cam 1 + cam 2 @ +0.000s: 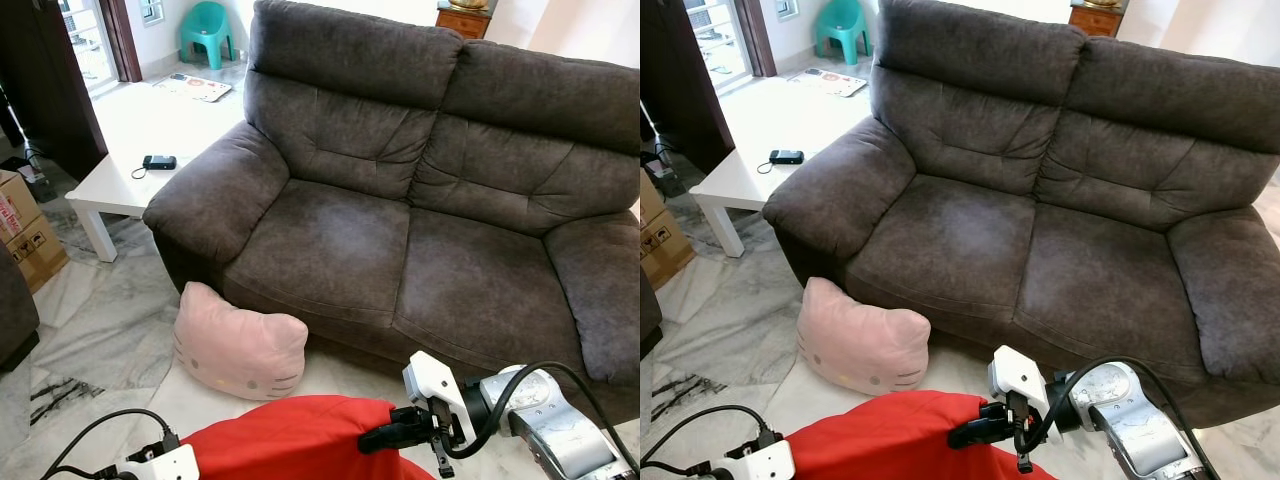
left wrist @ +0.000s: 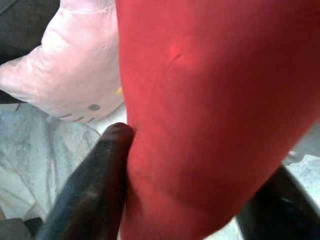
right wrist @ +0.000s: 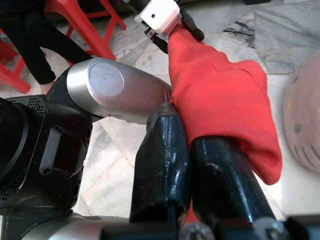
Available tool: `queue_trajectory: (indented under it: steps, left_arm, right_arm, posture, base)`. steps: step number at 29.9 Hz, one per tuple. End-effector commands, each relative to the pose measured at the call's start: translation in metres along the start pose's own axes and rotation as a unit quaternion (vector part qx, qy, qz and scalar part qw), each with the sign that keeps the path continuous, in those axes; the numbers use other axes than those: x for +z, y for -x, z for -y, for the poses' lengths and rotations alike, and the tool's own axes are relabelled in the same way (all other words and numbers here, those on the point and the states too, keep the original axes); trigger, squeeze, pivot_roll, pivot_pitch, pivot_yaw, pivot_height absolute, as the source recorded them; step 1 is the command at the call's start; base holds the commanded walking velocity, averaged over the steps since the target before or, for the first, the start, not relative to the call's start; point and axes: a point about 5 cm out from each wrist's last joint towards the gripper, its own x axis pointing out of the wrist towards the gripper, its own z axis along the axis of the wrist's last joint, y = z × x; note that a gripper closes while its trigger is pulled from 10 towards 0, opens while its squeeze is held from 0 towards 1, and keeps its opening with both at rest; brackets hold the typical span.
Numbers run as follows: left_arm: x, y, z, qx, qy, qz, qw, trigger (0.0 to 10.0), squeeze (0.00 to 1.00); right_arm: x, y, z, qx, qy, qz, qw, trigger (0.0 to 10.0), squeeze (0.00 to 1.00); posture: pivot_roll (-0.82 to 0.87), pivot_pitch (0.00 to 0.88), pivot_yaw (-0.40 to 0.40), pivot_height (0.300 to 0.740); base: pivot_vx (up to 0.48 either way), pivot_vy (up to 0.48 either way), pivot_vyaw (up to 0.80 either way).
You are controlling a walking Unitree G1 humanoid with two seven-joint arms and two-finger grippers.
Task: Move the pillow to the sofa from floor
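I have the red pillow (image 1: 290,438) at the bottom centre of frame, pinched between both grippers: left gripper (image 2: 165,170) clamped across one end, right gripper (image 1: 385,436) closed on its other edge. The sofa (image 1: 420,220) seat ahead lies open. A pink cat-face cushion (image 1: 238,347) leans against its front edge. No legible writing.

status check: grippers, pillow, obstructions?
Left gripper and right gripper both clamp red pillow, held off the floor before sofa. Pink pillow lies ahead.
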Motion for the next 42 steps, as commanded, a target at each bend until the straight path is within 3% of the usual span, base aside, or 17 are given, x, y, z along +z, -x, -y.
queue_trajectory:
  steps: [1,33,38,42]
  left_arm:
    - [0.004,-0.002,-0.001,0.000,-0.002,0.008,1.000,0.0,0.00]
    - [0.003,-0.004,0.005,-0.009,-0.011,0.001,1.000,0.0,0.00]
    - [0.000,-0.003,0.004,-0.001,-0.011,-0.007,1.000,0.0,0.00]
    - [0.001,-0.003,-0.003,0.035,-0.003,-0.007,0.999,0.0,0.00]
  right_arm:
    - [0.020,0.003,-0.003,0.015,0.045,0.029,0.998,10.0,0.00]
    - [0.017,-0.001,0.000,-0.003,0.039,0.032,0.999,10.0,0.00]
    - [0.015,-0.002,0.002,-0.011,0.037,0.032,0.999,10.0,0.00]
    - [0.010,-0.003,0.006,-0.028,0.032,0.030,0.999,10.0,0.00]
  posture:
    - [0.09,0.000,-0.143,0.740]
    - [0.10,0.000,-0.139,0.740]
    - [0.10,0.000,-0.136,0.740]
    - [0.10,0.000,-0.133,0.740]
  base:
    - [0.000,0.000,0.00]
    - [0.000,0.000,0.00]
    - [0.000,0.000,0.00]
    - [0.000,0.000,0.00]
